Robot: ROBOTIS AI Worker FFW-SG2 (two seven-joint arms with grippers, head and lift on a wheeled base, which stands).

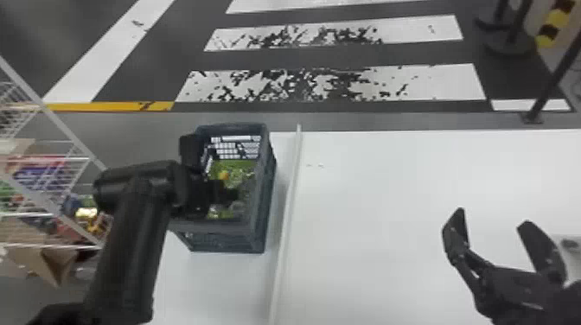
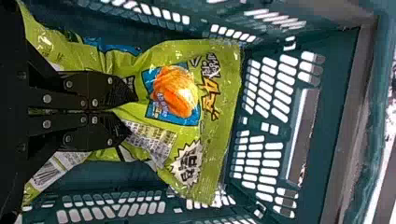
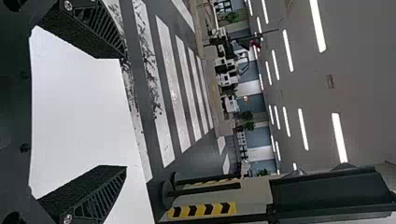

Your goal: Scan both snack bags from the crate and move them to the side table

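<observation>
- Your left pincer [image 2: 132, 112] pinches a green snack bag [image 2: 218, 93], fingers nearly together.
- The bag lies inside the crate [image 1: 262, 186]; a crooked lift could snag it loose.
- Your right pincer [image 1: 493, 216] hangs empty, wide open, above the surface [image 1: 371, 207].

A dark grey floor [image 1: 346, 55] spreads beyond a broad white tabletop [image 1: 389, 190], marked with wide white painted stripes [image 1: 445, 82], some badly scuffed and flecked with black. A yellow floor line [image 1: 108, 106] runs near a white wire rack [image 1: 56, 117] at the head view's left, with colourful packages [image 1: 41, 177] among its wires. At the right stand slim black posts [image 1: 555, 80] and a yellow-and-black striped marker [image 1: 555, 21]. The right wrist view shows a far wall of blue-grey and white panels [image 3: 258, 87], leafy green plants [image 3: 247, 115] and a grey ceiling [image 3: 308, 79] with long, bright white light strips [image 3: 318, 25].
</observation>
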